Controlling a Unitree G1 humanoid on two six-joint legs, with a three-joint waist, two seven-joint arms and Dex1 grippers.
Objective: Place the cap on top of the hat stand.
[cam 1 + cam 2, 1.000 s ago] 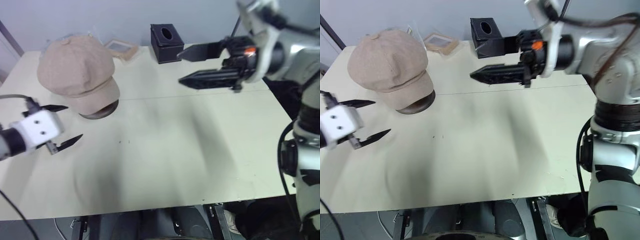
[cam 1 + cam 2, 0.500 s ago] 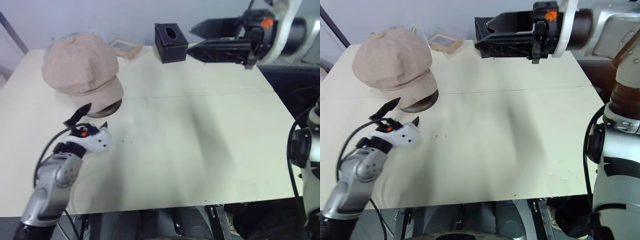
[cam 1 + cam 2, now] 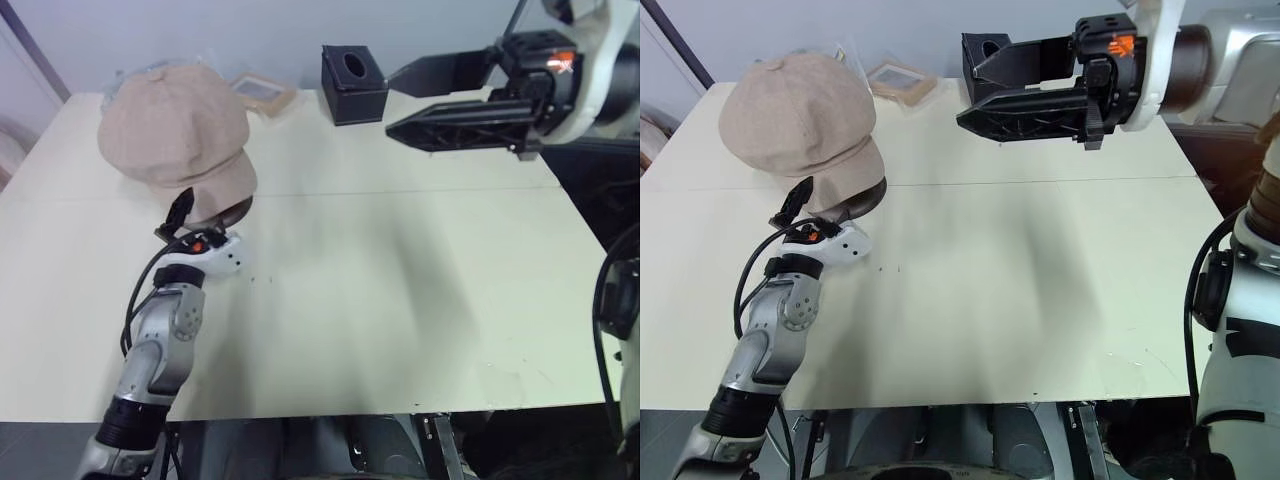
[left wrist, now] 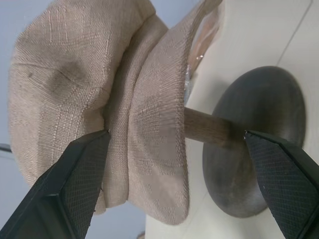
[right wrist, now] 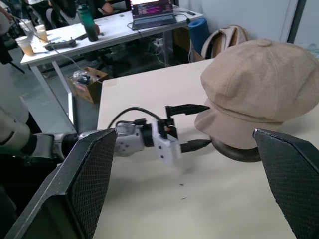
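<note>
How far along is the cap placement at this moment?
Done: the cap already sits on the hat stand, covering its top, with post and base showing beneath the brim. In hand: nothing; the left claw is open right by the brim, and the right claw is open, raised over the table. Left: apparently only adjusting the cap.

The left arm (image 3: 160, 350) is silver-grey metal with a black cable looping along it and a white wrist housing bearing an orange mark. The right end effector (image 3: 985, 95) has two long black ribbed fingers, an orange mark and a white-and-grey wrist.
</note>
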